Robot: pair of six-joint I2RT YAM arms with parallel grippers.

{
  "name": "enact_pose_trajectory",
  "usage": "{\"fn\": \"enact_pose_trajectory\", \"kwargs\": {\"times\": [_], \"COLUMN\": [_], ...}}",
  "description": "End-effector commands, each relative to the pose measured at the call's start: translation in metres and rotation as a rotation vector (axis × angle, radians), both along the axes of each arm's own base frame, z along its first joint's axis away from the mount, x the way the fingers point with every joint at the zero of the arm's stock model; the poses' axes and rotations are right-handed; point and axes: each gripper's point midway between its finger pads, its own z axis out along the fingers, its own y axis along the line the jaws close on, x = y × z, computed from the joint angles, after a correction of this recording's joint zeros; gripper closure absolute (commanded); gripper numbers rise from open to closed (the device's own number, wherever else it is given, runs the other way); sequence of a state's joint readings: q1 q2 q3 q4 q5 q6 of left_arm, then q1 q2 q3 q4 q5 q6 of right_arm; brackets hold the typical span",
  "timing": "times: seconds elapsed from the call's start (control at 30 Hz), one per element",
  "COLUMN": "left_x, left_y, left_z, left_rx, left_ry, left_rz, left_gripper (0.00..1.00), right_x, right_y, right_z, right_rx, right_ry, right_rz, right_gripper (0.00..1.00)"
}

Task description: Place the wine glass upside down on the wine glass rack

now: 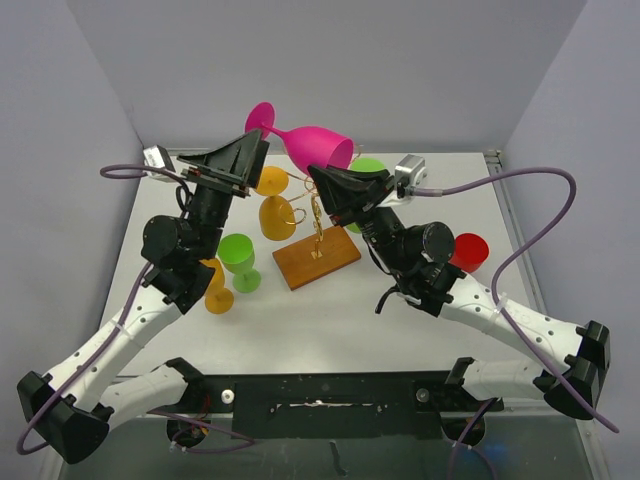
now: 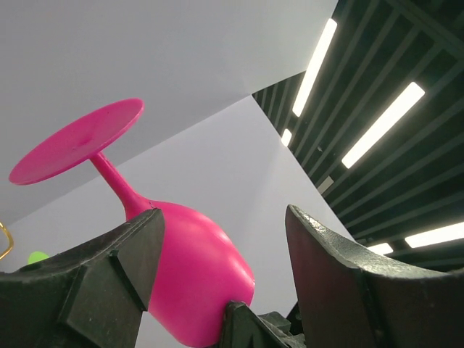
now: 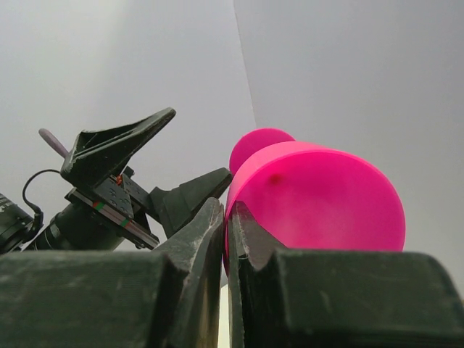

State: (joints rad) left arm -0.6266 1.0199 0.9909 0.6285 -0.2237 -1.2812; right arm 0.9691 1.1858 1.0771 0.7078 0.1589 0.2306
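Note:
The pink wine glass [image 1: 318, 146] hangs in the air above the rack, lying almost level with its foot toward the back left. My right gripper [image 1: 335, 172] is shut on its rim [image 3: 239, 190]. My left gripper [image 1: 258, 150] stands open near the stem and foot: the left finger [image 2: 109, 268] is clear of the bowl, and the right finger [image 2: 341, 275] is well clear of it. The wine glass rack [image 1: 316, 215], gold wire on a brown wooden base [image 1: 316, 262], stands below at the table's middle.
Two orange glasses [image 1: 277, 217] hang at the rack's left side. An orange glass [image 1: 216, 287] and a green one [image 1: 238, 258] stand left of the base. Another green glass [image 1: 367, 167] shows behind the right gripper, and a red one [image 1: 468, 250] stands at the right.

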Motion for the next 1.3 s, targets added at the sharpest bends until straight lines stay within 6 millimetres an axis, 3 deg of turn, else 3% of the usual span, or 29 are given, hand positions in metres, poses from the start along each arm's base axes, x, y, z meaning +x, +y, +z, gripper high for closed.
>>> {"fn": "enact_pose_trajectory", "kwargs": {"times": [0.0,0.37,0.57,0.97,1.27], "left_x": [-0.008,0.017,0.023,0.019,0.017], "left_y": [0.003,-0.002,-0.004,-0.004,-0.002], "left_z": [0.015,0.010,0.015,0.023,0.024], "left_rx": [-0.021,0.019,-0.014,-0.062,-0.069], "left_ry": [-0.036,0.059,0.061,0.030,0.014], "left_rz": [-0.010,0.042,0.036,0.010,0.013], "left_gripper": [0.36,0.38,0.56,0.75,1.00], "right_x": [-0.022,-0.045,-0.046,-0.037,-0.034], "right_y": [-0.021,-0.020,-0.017,-0.005,0.000], "right_z": [0.053,0.054,0.043,0.027,0.021], "right_rx": [0.122,0.121,0.103,0.070,0.063], "right_ry": [-0.126,-0.159,-0.131,-0.084,-0.055], "right_rz": [0.021,0.128,0.151,0.157,0.164], "right_gripper": [0.98,0.98,0.98,0.98,0.94]}}
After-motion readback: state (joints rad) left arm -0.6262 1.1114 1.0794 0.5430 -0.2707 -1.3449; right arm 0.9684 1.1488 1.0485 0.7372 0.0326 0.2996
